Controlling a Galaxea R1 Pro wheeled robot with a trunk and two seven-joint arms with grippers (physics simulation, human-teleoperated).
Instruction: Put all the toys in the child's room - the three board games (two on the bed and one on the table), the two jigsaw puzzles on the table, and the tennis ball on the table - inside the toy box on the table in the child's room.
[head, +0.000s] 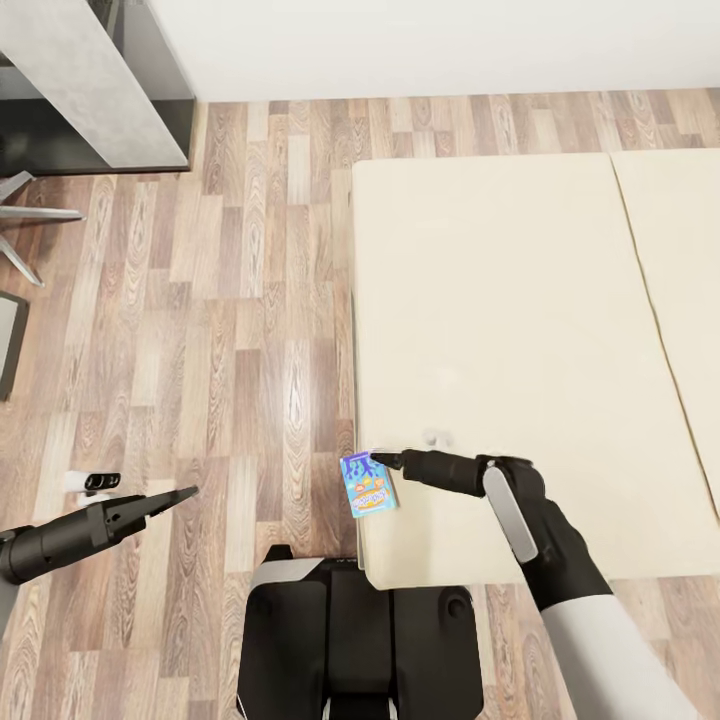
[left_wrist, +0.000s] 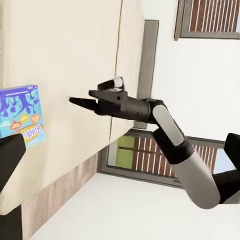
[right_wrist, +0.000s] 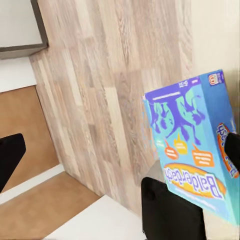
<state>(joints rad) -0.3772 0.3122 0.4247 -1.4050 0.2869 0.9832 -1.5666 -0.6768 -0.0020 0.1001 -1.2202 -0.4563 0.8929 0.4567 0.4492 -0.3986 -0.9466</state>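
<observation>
Brown wood-plank floor (head: 230, 330), pale and streaky, running up to a plain white wall (head: 440, 45). Grey mottled desk top (head: 75, 75) over a dark cabinet in the far left corner. Chair legs (head: 25, 235) just beside it. Dark-framed windows (left_wrist: 150, 155) with brown slats. Even, soft light.

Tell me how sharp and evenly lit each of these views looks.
Head view: flat, even light, sharp floor planks, only a faint shadow along the bed edge. Right wrist view: blue board game print is readable but soft. Left wrist view: right pincer crisp against the pale mattress.
</observation>
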